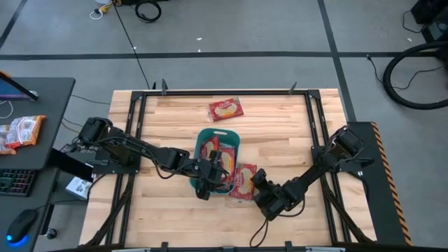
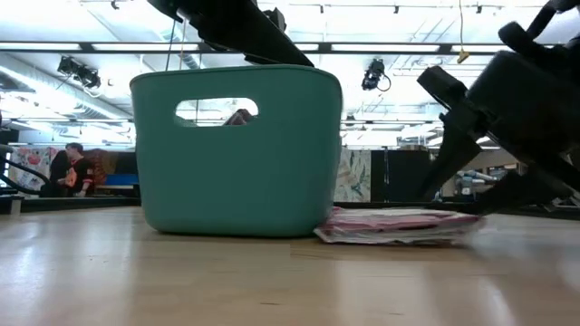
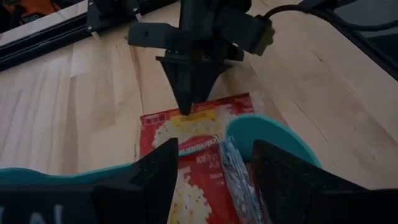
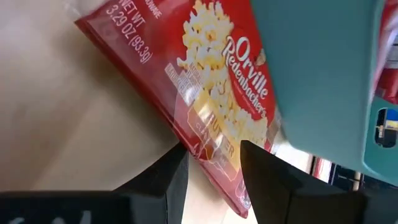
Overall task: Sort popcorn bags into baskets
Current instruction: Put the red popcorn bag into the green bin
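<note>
The teal basket [image 1: 218,140] stands mid-table with red popcorn bags [image 1: 218,158] inside. My left gripper [image 1: 207,176] hangs over the basket's near end, open, with a bag [image 3: 199,193] between its fingers. A second bag [image 1: 243,180] lies flat on the table against the basket's right side [image 2: 399,225]. My right gripper [image 4: 214,148] slants down at that bag's near-right edge, open, one finger over the bag and one over the wood. Another bag [image 1: 225,109] lies flat near the table's far edge. My left gripper has its fingers on either side of the bag in the basket, close to the bag's crimped clear end [image 3: 233,171]; I cannot tell whether they touch it. My right gripper has its fingertips [image 3: 185,107] at the edge [image 4: 208,155] of the bag on the table, slanting down from the table's near right; I cannot tell whether they touch it.
Dark frame rails [image 1: 137,119] run along the table's left, far and right sides. A side desk [image 1: 35,105] on the left carries more packets [image 1: 21,131]. Bare wood lies left and right of the basket. People [image 2: 68,167] stand far off in the room.
</note>
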`<action>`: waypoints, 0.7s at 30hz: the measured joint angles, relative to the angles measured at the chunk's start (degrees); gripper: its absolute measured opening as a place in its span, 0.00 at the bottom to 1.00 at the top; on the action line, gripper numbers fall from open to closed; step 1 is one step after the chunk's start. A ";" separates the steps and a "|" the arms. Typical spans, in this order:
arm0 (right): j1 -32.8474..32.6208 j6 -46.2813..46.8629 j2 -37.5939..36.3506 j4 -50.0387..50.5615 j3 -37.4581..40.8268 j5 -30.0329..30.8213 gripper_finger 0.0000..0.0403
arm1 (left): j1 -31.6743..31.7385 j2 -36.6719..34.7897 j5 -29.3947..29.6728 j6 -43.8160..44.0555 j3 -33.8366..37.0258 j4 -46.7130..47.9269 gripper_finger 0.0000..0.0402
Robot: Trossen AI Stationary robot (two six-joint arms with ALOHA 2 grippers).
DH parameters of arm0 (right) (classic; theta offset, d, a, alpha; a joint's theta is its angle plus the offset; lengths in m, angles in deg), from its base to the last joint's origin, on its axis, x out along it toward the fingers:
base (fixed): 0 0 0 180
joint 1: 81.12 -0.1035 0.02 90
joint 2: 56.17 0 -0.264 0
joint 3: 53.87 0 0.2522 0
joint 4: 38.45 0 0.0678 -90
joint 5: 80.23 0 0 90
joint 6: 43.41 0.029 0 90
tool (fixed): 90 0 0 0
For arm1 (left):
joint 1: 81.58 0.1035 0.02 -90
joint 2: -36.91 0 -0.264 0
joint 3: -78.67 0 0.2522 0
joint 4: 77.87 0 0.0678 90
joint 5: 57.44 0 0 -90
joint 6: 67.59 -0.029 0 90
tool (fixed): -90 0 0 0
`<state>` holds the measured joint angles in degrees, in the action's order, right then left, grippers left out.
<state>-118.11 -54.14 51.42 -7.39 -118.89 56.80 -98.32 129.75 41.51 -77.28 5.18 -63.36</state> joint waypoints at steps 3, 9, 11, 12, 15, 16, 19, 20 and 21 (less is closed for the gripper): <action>0.00 0.10 0.06 -1.16 0.02 1.45 0.37 | -0.02 0.00 -0.02 0.00 0.00 0.08 0.52; 0.06 0.47 0.11 -4.33 0.09 1.74 0.37 | 0.00 -0.02 -0.02 -0.02 0.00 0.47 0.52; 0.34 0.47 0.20 -4.35 0.07 -0.27 0.37 | -0.02 -0.02 -0.02 -0.02 0.00 0.48 0.52; 0.39 0.44 0.20 -4.36 0.04 -0.64 0.37 | -0.02 -0.02 -0.02 -0.02 0.00 0.48 0.52; 0.42 -0.75 0.20 -4.33 0.04 -1.15 0.37 | 0.00 -0.02 -0.02 -0.02 0.00 0.53 0.52; 0.48 -1.39 0.20 -4.25 0.02 -1.65 0.37 | 0.00 -0.02 -0.02 -0.02 0.00 0.62 0.52; 1.19 -2.13 0.20 -4.96 0.00 -2.81 0.37 | -0.02 -0.04 -0.02 -0.02 0.00 0.74 0.52; 1.43 -2.56 0.20 -5.96 0.02 -2.94 0.37 | -0.01 -0.04 -0.02 -0.02 0.00 0.74 0.52; 1.61 -3.13 0.20 -7.22 0.04 -3.13 0.37 | -0.01 -0.04 -0.01 -0.03 0.00 0.74 0.52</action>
<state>-116.50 -57.27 51.62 -14.61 -118.85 53.67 -98.32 129.70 41.50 -77.32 5.18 -62.61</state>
